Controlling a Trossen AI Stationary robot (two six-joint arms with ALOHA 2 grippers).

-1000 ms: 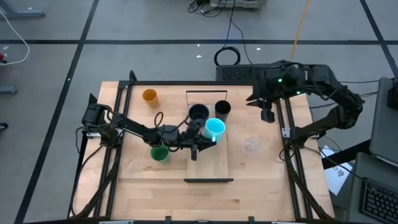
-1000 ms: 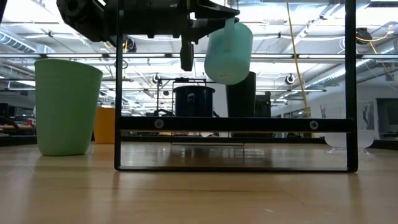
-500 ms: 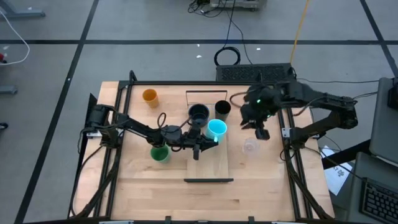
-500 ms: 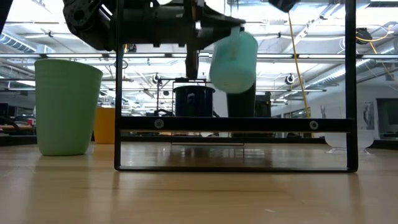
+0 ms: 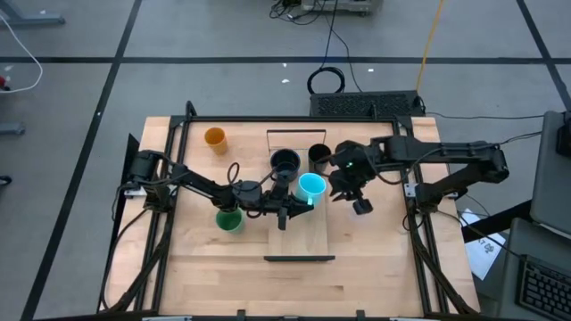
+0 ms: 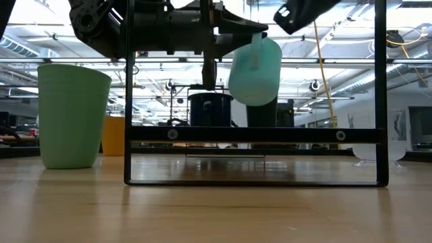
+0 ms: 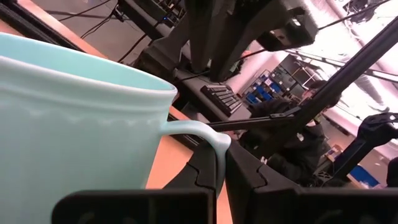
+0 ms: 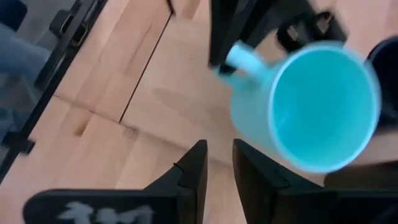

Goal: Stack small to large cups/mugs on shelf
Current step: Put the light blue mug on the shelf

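High view: the left gripper [image 5: 287, 204] is clamped on the handle of the bright blue mug [image 5: 310, 185], which sits over the shelf [image 5: 314, 234] just beside the dark mug [image 5: 285, 162] and the tall black cup [image 5: 318, 156]; its mouth faces up and its handle points toward the low camera; the right gripper [image 5: 355, 198] hangs just beside the blue mug on its right side; the green cup [image 5: 228, 220] and orange cup [image 5: 215, 137] stand on the table.

Low view: the blue mug hangs clear above the shelf, its long axis near upright, tilted slightly.

Left wrist view: both fingers [image 7: 202, 174] pinch the thin handle.

Right wrist view: the fingers [image 8: 193, 168] stand a narrow gap apart, holding nothing; the mug's open mouth faces the camera.
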